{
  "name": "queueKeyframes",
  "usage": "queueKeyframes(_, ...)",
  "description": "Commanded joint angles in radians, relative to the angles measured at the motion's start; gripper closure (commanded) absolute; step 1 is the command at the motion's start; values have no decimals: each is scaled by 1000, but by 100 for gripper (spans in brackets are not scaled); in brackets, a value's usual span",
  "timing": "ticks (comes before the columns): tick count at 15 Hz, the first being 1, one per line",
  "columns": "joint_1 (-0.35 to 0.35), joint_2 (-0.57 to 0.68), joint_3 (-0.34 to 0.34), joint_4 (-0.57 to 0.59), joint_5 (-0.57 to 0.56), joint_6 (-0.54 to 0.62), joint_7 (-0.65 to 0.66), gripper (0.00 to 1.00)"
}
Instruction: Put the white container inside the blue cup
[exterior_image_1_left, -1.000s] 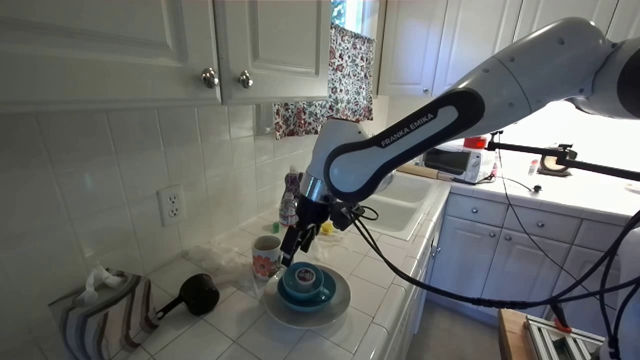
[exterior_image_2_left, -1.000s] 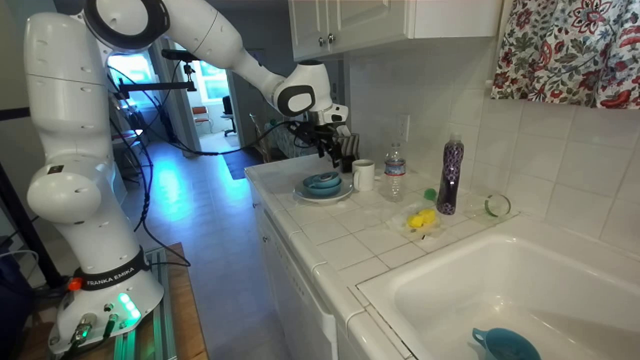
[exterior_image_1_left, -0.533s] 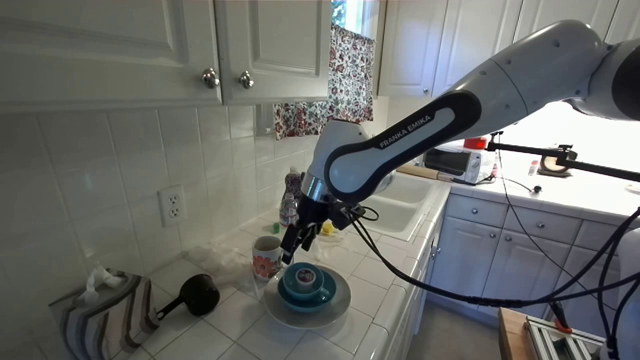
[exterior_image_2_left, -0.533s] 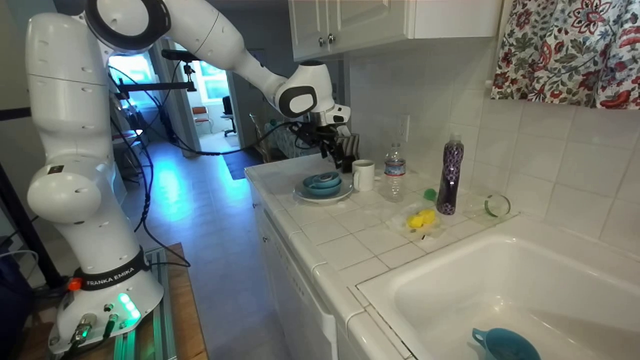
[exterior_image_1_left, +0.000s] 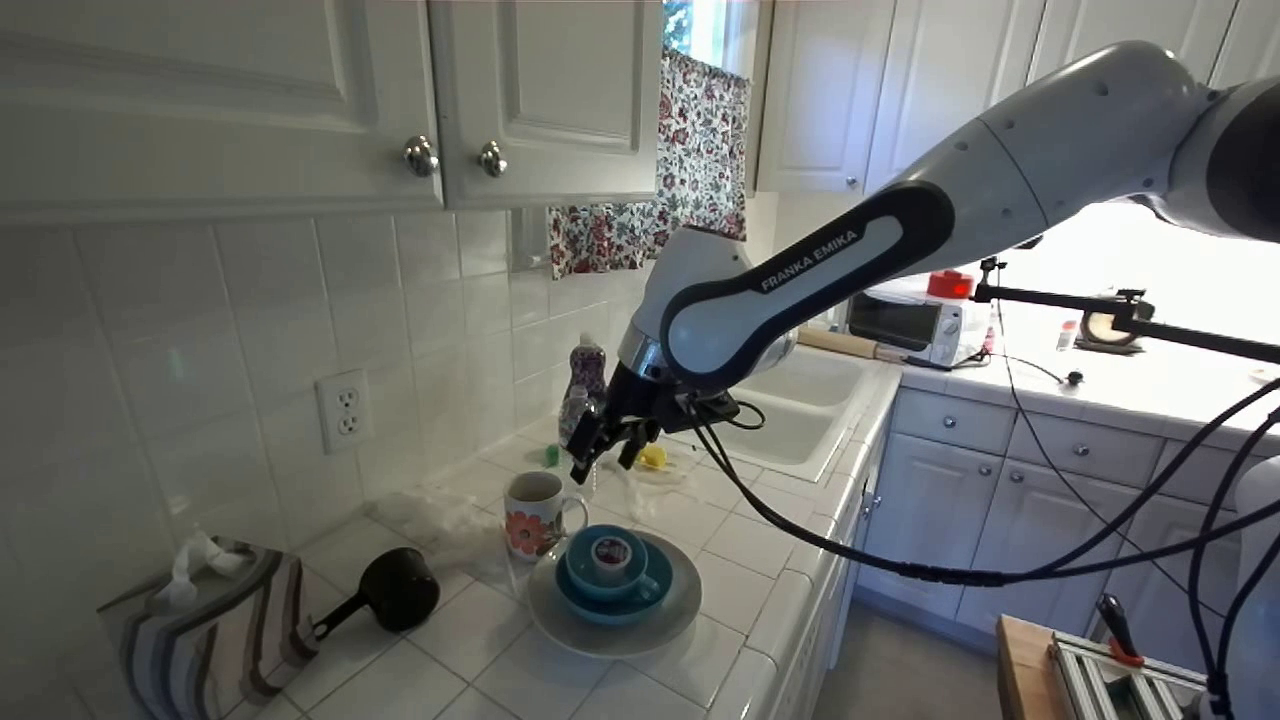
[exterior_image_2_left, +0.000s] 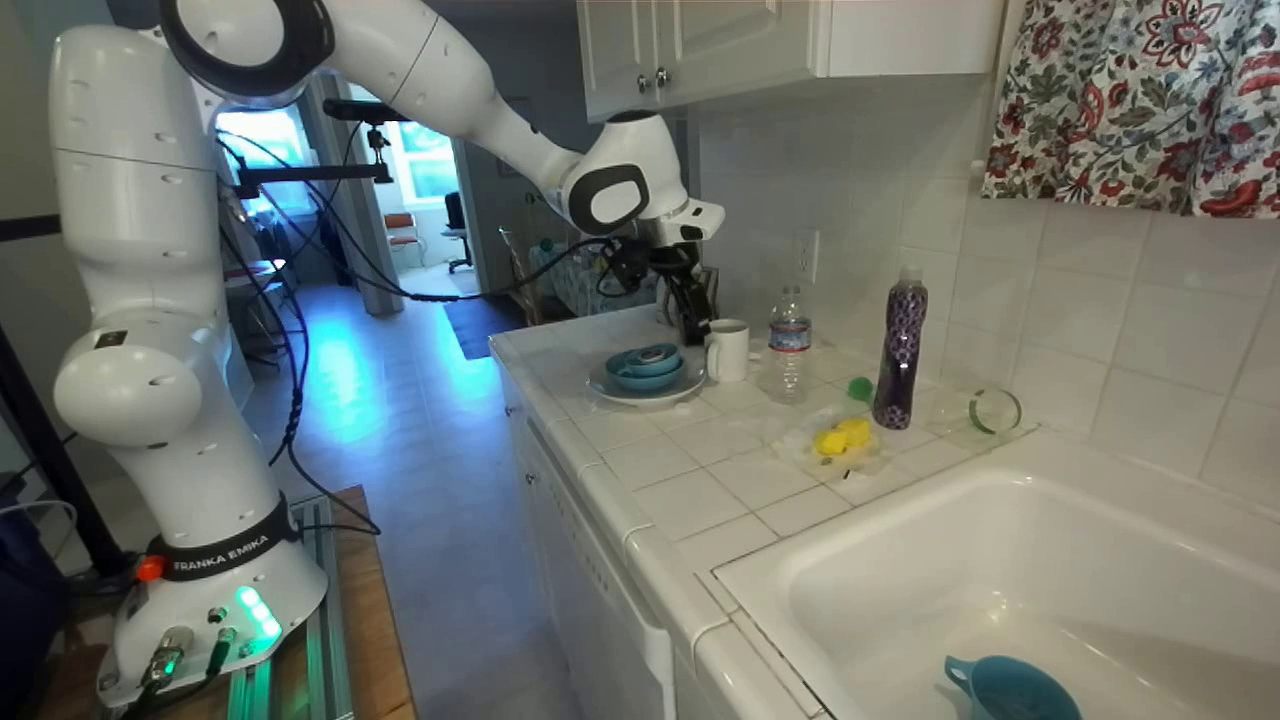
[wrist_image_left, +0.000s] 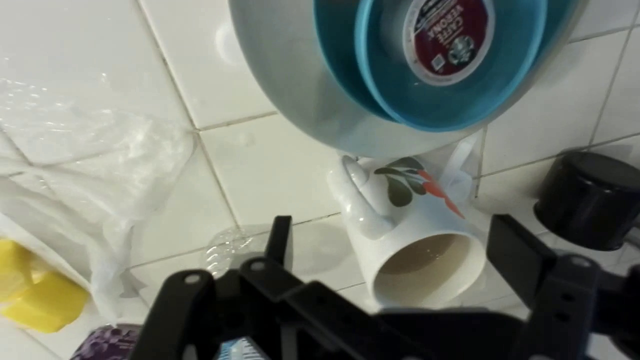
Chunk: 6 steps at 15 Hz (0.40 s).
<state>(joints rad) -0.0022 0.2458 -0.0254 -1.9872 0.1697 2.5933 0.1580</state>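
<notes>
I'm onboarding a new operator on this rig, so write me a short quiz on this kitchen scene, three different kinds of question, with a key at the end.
1. Multiple choice. Where is the white container?
A. In the mug
B. In a blue cup
C. In the sink

2. True or false. Look at the gripper: it is shut.

3. Fill in the blank. In the wrist view, the white container's printing reads "Caffè ____".

Key
1. B
2. False; it is open, its fingers well apart.
3. Verona
</notes>
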Motion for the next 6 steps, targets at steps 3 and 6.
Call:
queueKeyframes(3,5,-5,-27,-5,-106,-56,57,0)
queueKeyframes(6,7,-19,-27,-17,-113,-72,57,0)
